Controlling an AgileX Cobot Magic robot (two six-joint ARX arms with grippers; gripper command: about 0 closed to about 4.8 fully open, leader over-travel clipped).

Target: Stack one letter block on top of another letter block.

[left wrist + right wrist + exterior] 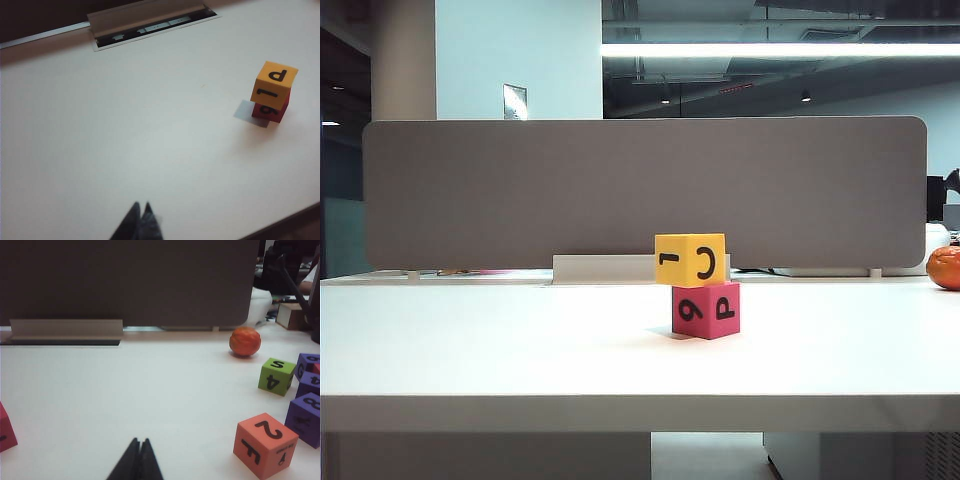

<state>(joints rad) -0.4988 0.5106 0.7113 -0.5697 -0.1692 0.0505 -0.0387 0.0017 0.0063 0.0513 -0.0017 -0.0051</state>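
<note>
The yellow-orange letter block (690, 260) with "1" and "C" rests on top of the pink-red letter block (706, 310) with "9" and "P", set slightly off to the left, on the white table (500, 350). The left wrist view shows the same stack, yellow block (274, 84) over red block (274, 113), far off to one side of my left gripper (141, 205). That gripper is shut and empty over bare table. My right gripper (140, 440) is shut and empty too. A pink-red cube corner (6, 432) shows at the edge of its view. Neither gripper appears in the exterior view.
An orange ball (245, 341) lies near the grey partition (640, 190). A green block (276, 376), an orange block (265, 445) and purple blocks (306, 420) sit on the table's right side. A cable slot (150, 25) runs along the back edge.
</note>
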